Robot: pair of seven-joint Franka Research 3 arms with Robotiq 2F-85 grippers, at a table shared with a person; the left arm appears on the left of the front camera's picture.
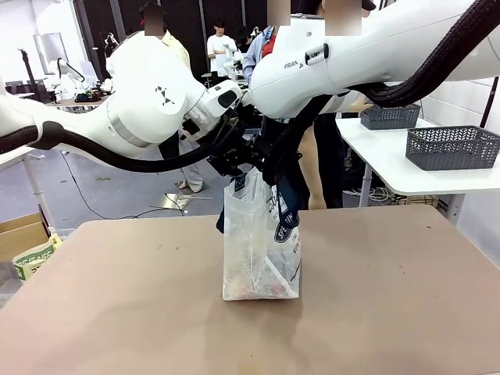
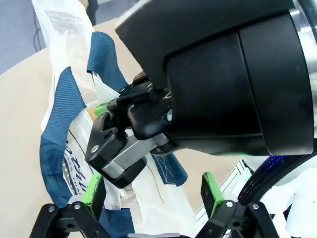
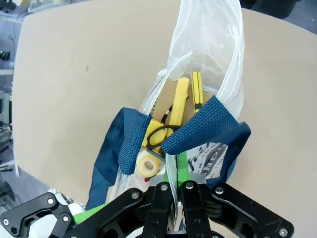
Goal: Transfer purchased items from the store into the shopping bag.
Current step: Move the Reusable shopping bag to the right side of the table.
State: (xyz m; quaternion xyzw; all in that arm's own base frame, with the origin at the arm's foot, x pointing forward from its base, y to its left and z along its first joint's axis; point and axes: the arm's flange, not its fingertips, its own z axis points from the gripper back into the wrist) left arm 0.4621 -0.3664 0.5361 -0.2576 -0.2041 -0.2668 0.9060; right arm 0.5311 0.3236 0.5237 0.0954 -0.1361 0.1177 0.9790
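The shopping bag (image 1: 258, 250), clear plastic with navy handles, stands upright in the middle of the tan table (image 1: 117, 305). My right gripper (image 1: 271, 170) is shut on the bag's upper rim beside a navy handle (image 3: 198, 124); in the right wrist view the fingers (image 3: 174, 191) pinch the plastic. Inside the bag lie the purchased items: yellow pieces (image 3: 179, 99), a yellowish tape roll (image 3: 147, 166) and something red at the bottom (image 1: 254, 291). My left gripper (image 1: 233, 160) hovers at the bag's mouth, open (image 2: 151, 193), with the right gripper (image 2: 116, 148) just in front of it.
Two dark grey mesh baskets (image 1: 453, 147) (image 1: 389, 117) sit on a white side table at the right. A cardboard box (image 1: 19, 234) stands off the table's left edge. People stand beyond the far edge.
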